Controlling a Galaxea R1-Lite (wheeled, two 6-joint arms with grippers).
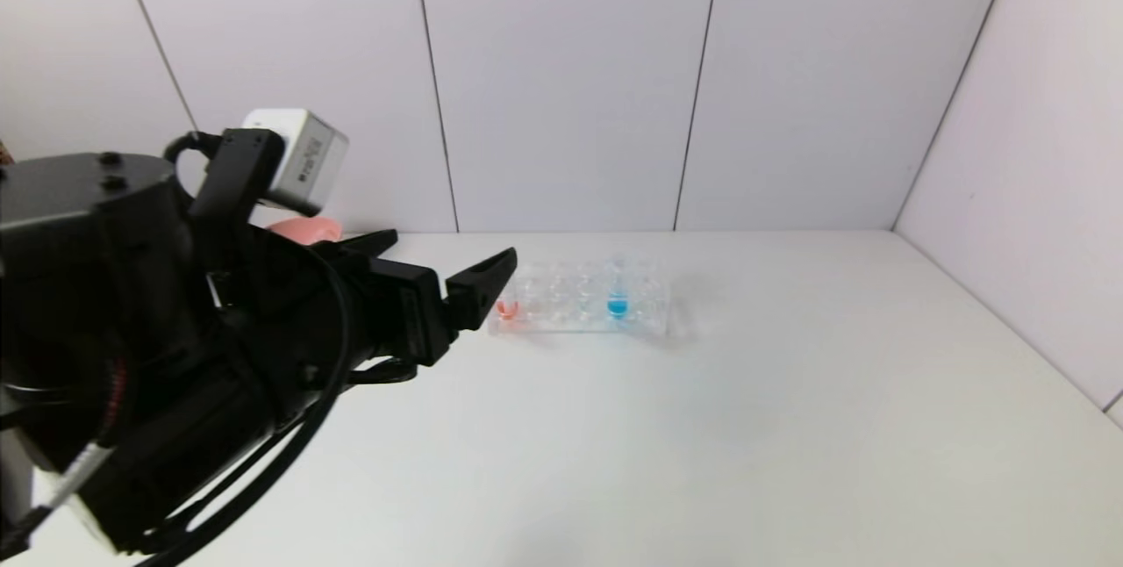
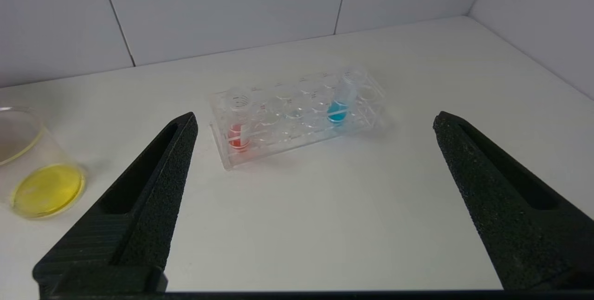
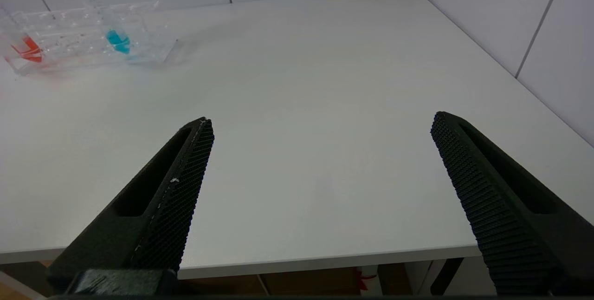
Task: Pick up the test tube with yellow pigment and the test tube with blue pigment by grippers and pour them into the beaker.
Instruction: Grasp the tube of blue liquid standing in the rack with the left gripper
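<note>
Here the left gripper (image 1: 439, 273) hangs above the bench (image 1: 702, 427) with its fingers spread wide and nothing between them. The beaker (image 2: 32, 170), holding yellow liquid at its bottom, stands near it on the bench. Ahead of the fingertips sits the clear rack (image 1: 583, 304); the blue tube (image 1: 618, 295) stands upright in a hole toward its right end, a red tube (image 1: 507, 308) at its left end. The right gripper (image 3: 320, 160), released too, hovers at the bench's near edge, well apart from the rack.

Clear rack (image 1: 579, 304) on white table (image 1: 702, 427).
Red tube (image 2: 239, 135) standing in rack's end hole; pink bowl (image 1: 307, 229) behind.
</note>
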